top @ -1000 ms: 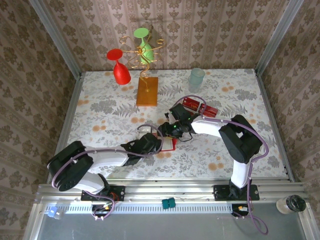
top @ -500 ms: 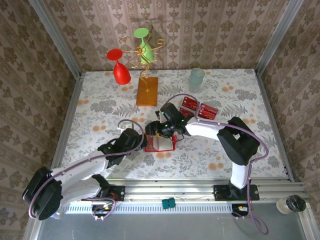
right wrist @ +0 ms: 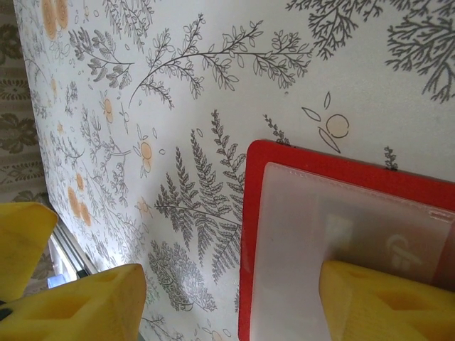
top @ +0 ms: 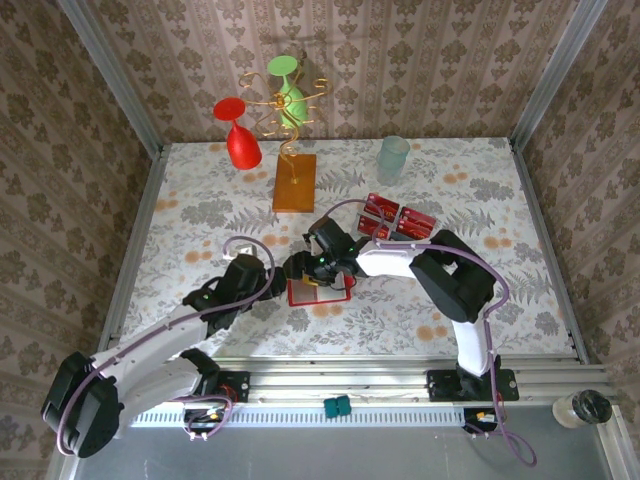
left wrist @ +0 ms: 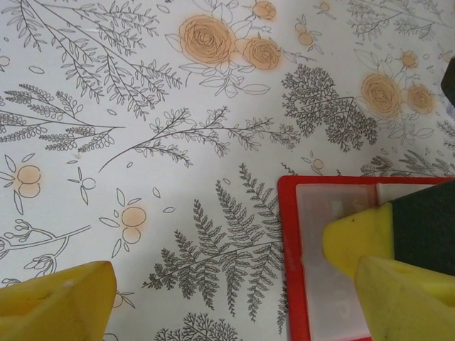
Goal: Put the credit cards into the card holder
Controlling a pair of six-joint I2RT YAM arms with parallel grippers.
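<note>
Table: flowered cloth (top: 200, 215) between walls of patterned paper; both arms reach in from the near edge.
Left claw (left wrist: 234, 284): released, fingers wide apart, nothing gripped. One finger is over bare cloth, the other over the near-left corner of the card holder.
Right claw (right wrist: 231, 284): also released and holding no card. One fingertip is over the pale inner pocket; whether it presses there I cannot tell.
Card holder (top: 322, 292): lies opened flat just under the tips of both claws, red rim outside, pinkish-white pockets upward. A card seems to show through the left pocket.
Other credit cards (top: 383, 208): red, in a small group beyond the right claw and to its right, apart from the holder. Their number I cannot tell.
Beyond both claws: orange-brown block (top: 294, 182) with gold wire, a red glass (top: 238, 135), a green glass (top: 288, 90), a pale cup (top: 393, 155).
Done: the holder is open and ready, I judge.
Left: it seems every other card must be fetched and slid in.
</note>
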